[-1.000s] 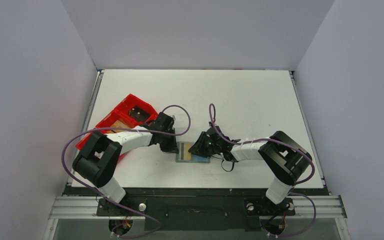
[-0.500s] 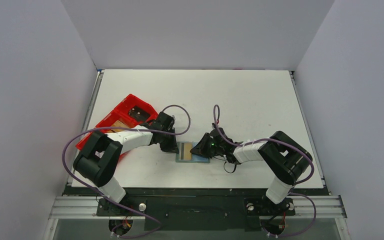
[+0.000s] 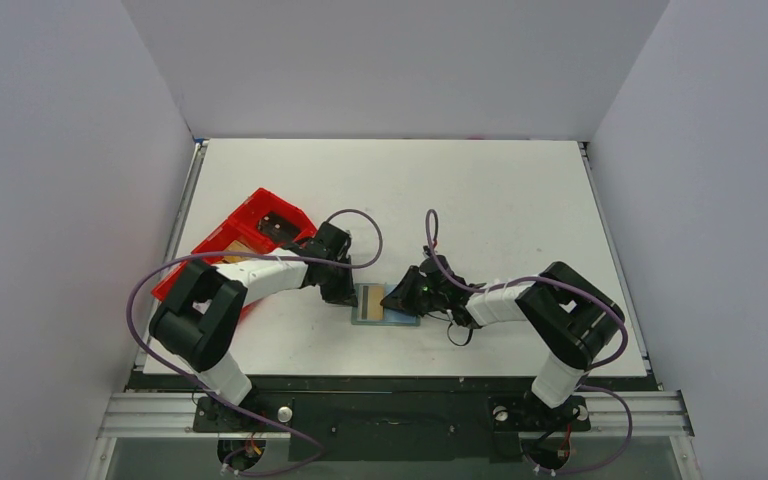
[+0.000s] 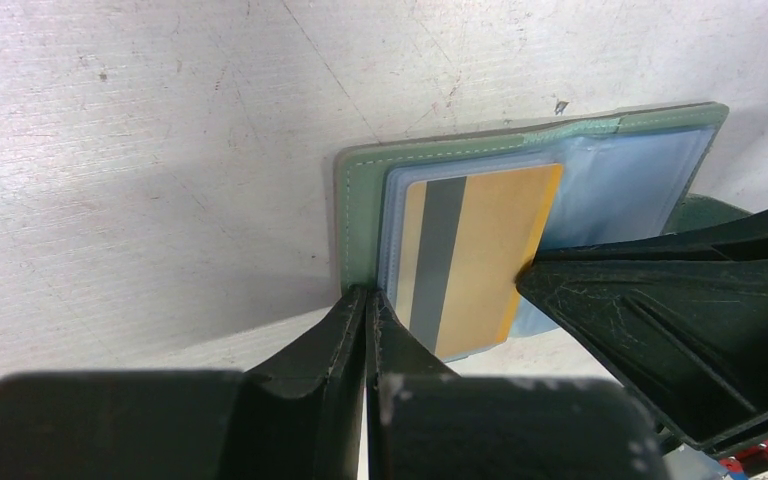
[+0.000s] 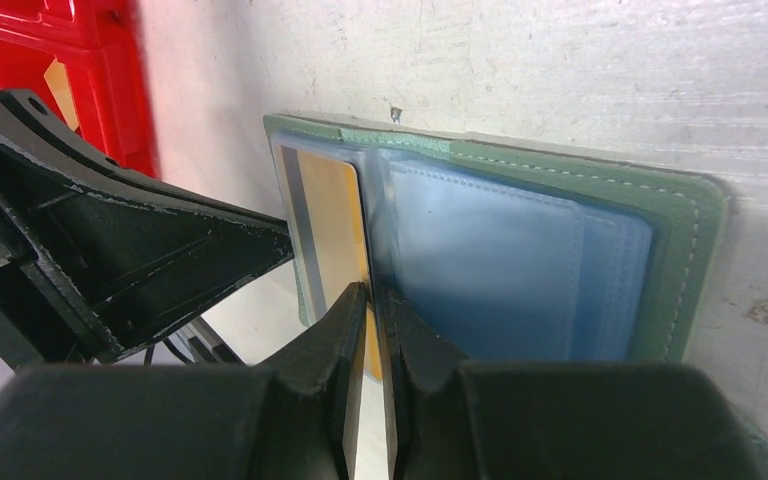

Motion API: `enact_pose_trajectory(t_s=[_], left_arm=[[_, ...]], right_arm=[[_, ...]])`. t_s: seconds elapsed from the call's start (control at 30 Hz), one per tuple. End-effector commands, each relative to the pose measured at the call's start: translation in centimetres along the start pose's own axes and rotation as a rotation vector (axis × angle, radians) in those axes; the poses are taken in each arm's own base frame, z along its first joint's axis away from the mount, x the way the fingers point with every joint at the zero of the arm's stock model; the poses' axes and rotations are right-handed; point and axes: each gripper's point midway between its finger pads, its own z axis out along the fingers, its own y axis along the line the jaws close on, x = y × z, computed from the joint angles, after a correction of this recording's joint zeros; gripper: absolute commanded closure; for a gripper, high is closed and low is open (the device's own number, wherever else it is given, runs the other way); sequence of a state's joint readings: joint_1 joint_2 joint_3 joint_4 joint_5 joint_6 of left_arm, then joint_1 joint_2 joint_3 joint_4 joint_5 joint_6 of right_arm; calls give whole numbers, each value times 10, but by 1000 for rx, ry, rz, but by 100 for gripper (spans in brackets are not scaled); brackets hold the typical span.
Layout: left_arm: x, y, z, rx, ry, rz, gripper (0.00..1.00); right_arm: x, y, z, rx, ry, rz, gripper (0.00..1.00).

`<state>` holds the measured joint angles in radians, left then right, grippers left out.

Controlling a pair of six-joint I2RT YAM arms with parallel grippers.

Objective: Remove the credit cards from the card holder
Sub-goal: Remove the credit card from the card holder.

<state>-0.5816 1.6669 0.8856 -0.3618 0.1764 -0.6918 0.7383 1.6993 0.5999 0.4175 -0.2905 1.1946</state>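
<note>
The grey-green card holder (image 3: 373, 304) lies open on the table between my two grippers. It also shows in the left wrist view (image 4: 358, 190) and the right wrist view (image 5: 695, 225). A tan-gold credit card (image 4: 488, 250) with a grey stripe sticks partly out of its clear bluish sleeve (image 5: 500, 260). My left gripper (image 4: 367, 300) is shut on the card holder's left edge. My right gripper (image 5: 370, 295) is shut on the edge of the tan-gold card (image 5: 330, 210). I cannot tell whether a bluish card sits in the sleeves.
A long red tray (image 3: 245, 240) stands to the left behind my left arm, with a dark item and a tan item in it; its corner shows in the right wrist view (image 5: 70, 60). Grey walls enclose the table on three sides.
My right gripper shifted slightly a second ago and has since closed. The left gripper and the card holder have not visibly moved.
</note>
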Motion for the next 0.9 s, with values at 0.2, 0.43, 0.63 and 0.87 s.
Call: enact_pose_trajectory(t_s=[0.2,0.43,0.63,0.87], left_arm=[[25,8,30,-56,62,47,100],[27,10,31,-62,65,46,100],[28,13,32,-70,69,44,100],[29,15,32,-78,69,40,100]], right_arm=[[-5,17,8,-1,-9,-93,92],[-4,13,8,22,-9,-101,96],[-4,13,7,16,-14,-100,100],[-8,10,0,33,-34,-108,100]])
